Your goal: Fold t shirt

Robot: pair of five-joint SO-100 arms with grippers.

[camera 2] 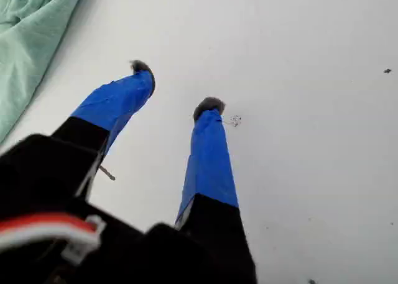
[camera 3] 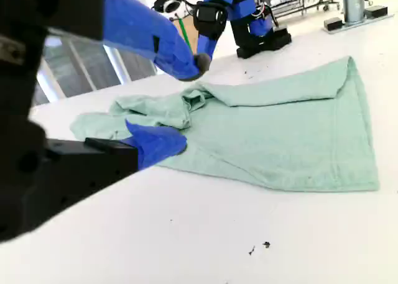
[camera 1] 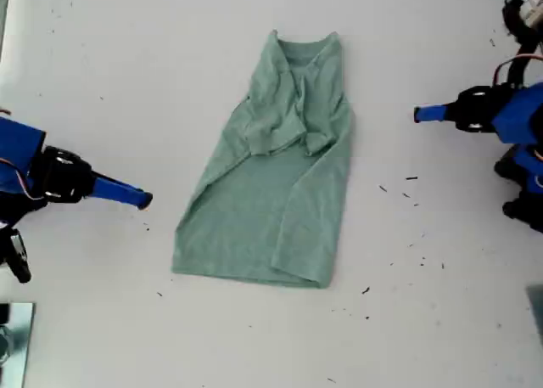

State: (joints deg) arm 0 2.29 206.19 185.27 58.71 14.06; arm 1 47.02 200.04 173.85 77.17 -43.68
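Observation:
The t shirt lies flat in the middle of the white table, pale sage green. Its neckline is toward the exterior view's top, its sleeves are bunched on the chest, and one long side is folded inward. My first gripper hovers at the exterior view's right, a short gap from the cloth. It is open over bare table, with only the t shirt's edge showing. My second gripper sits at the exterior view's left, just off the shirt's side. It is open and empty, facing the t shirt.
Small dark specks dot the table toward the exterior view's lower right. A metallic object sits at the exterior view's lower left corner. Beyond the shirt, the second wrist view shows the first arm, windows and racks.

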